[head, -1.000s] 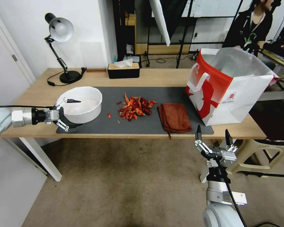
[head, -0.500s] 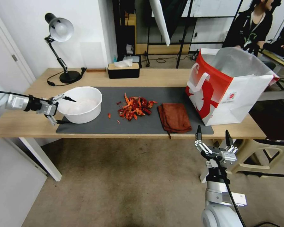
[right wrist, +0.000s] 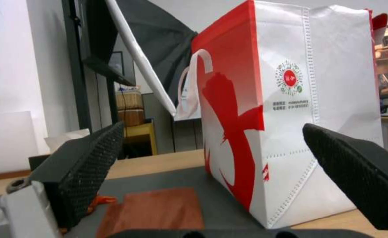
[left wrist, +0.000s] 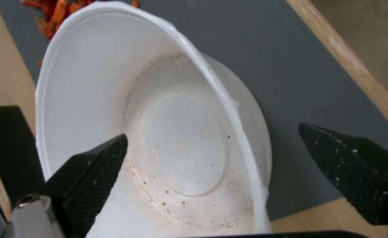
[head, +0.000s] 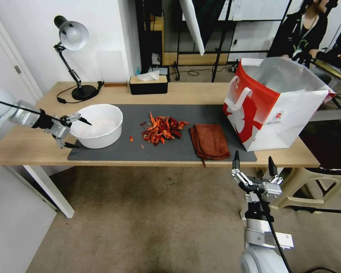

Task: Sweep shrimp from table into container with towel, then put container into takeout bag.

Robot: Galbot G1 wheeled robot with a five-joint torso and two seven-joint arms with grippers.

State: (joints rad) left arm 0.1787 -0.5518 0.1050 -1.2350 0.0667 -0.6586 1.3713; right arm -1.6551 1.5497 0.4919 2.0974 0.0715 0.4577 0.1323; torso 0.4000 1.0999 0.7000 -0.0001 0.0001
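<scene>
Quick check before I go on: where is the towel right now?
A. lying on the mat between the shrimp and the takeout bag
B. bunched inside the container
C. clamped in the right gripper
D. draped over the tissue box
A: the towel lies flat on the dark mat, with the shrimp on one side and the takeout bag on the other; no gripper touches it.

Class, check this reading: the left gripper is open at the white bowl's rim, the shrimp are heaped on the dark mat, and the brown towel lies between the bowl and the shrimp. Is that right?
One detail is wrong. In the head view the towel lies between the shrimp and the takeout bag, not between bowl and shrimp. The left gripper is open at the rim, and the shrimp are heaped on the mat.
</scene>
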